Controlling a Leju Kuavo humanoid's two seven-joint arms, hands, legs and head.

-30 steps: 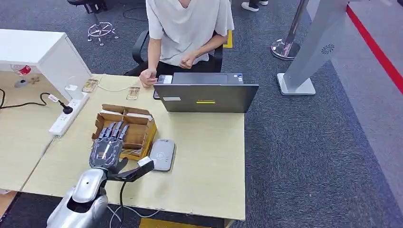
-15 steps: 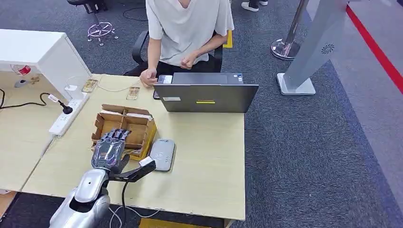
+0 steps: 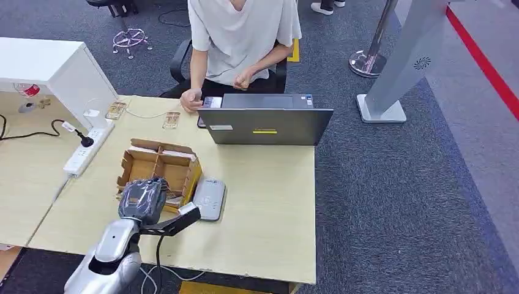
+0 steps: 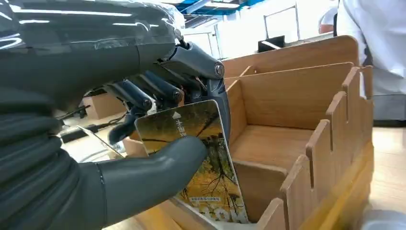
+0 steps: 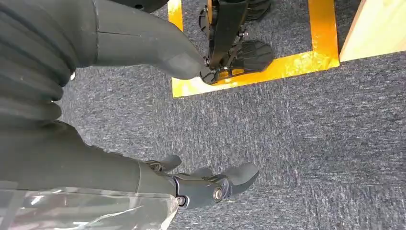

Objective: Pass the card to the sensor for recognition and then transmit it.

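One card [image 4: 201,158], glossy with a yellow tree print, was pinched between the left hand's [image 3: 142,199] thick thumb and dark fingers [image 4: 139,96], its lower end down inside the near compartment of one slotted cardboard box [image 3: 160,168]. Its bottom edge was cut off from sight. Just right of the box lay one flat grey sensor [image 3: 209,199] with rounded corners. The right hand [image 5: 210,184] hung released, fingers loosely curled, over speckled carpet.
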